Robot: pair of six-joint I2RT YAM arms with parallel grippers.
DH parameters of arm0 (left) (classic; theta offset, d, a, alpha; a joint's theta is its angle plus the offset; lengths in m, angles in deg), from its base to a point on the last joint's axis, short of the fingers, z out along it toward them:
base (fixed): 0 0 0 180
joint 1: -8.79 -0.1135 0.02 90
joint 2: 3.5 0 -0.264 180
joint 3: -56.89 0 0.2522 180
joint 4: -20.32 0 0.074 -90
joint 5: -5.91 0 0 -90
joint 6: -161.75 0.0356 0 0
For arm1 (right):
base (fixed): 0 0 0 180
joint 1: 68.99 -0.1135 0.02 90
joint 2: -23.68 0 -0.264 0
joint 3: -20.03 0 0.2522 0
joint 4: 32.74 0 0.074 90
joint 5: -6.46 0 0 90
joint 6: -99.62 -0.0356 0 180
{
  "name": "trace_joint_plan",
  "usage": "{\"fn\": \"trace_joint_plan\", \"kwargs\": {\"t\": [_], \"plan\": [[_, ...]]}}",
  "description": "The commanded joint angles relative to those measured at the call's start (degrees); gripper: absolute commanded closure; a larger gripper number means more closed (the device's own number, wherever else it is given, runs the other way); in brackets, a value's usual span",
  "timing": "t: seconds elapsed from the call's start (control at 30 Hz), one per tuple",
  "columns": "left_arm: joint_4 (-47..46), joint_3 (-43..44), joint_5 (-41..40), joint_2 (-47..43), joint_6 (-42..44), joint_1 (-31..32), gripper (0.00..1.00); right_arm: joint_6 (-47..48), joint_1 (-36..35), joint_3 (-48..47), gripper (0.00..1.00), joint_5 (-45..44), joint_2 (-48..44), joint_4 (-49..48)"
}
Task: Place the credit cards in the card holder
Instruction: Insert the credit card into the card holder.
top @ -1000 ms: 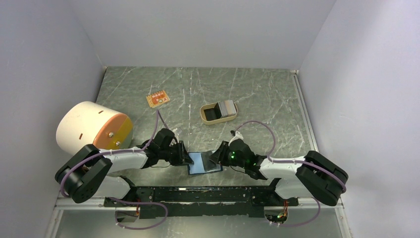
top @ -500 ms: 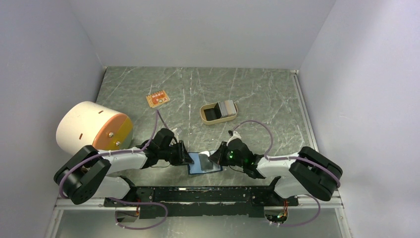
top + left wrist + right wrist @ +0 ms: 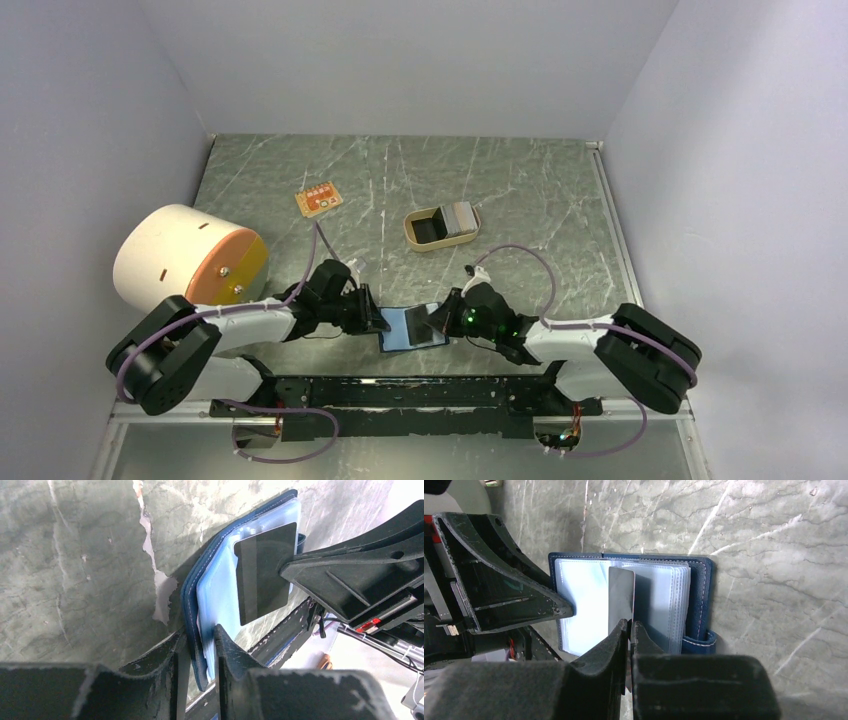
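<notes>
The thin grey credit card (image 3: 621, 600) hangs just over the open card holder (image 3: 664, 605), blue inside, on the table (image 3: 774, 555) near the arms. The right pincer (image 3: 629, 626) has just closed tight on it, ready to slide it in. The left pincer (image 3: 197, 640) pinches the holder's edge.

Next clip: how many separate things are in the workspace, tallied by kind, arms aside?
Card holder: 1
Single card at the open holder: 1
Card stack in the tray, cards too thin to count singly: 1
Tan tray: 1
Orange board: 1
White drum: 1
Total: 6
</notes>
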Motion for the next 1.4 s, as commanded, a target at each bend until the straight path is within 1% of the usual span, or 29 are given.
{"fn": "trace_joint_plan", "kwargs": {"t": [0.0, 0.17, 0.3, 0.43, 0.53, 0.6, 0.83, 1.1, 1.17, 1.27, 1.37], "plan": [[0.4, -0.9, -0.8, -2.8, 0.6, -0.2, 0.72, 1.5, -0.3, 1.4, 1.0, -3.1, -2.6, 3.7], [-1.8, -1.5, 1.3, -2.7, 0.3, -0.2, 0.74, 1.6, -0.4, 0.9, 1.0, -4.0, -2.0, 2.3], [-2.0, -2.0, 1.2, -2.8, 0.3, -0.2, 0.71, 1.9, -0.2, 0.9, 1.0, -6.0, -1.2, 0.2], [-1.4, -2.3, 0.7, -3.7, 0.3, -0.2, 0.7, 3.0, -0.2, 1.1, 1.0, -6.8, -0.3, -3.4], [-1.6, -2.7, 0.5, -4.2, 0.1, -0.2, 0.72, 5.0, -0.3, 1.2, 1.0, -7.1, 0.5, -5.8], [-1.7, -2.6, 0.7, -3.9, 0.1, -0.3, 0.74, 6.1, -0.2, 1.9, 1.0, -7.3, 1.2, -8.5], [-2.7, -2.5, 0.9, -2.6, 0.3, -0.2, 0.73, 9.6, -0.7, 3.3, 1.0, -8.4, 3.7, -15.5], [-2.7, -2.1, 0.8, -2.0, 0.5, -0.2, 0.73, 8.3, -1.1, 3.7, 1.0, -4.7, 9.5, -22.5], [-2.7, -2.1, 0.7, -1.9, 0.5, -0.2, 0.73, 7.6, -1.4, 4.0, 1.0, -4.7, 10.1, -23.0], [-2.7, -2.1, 0.5, -1.6, 0.7, -0.3, 0.74, 6.4, -1.6, 5.6, 1.0, -3.5, 11.2, -26.3], [-2.9, -2.0, 0.5, -1.1, 0.7, -0.2, 0.76, 5.2, -1.5, 6.0, 1.0, -2.4, 11.6, -26.7]]}}
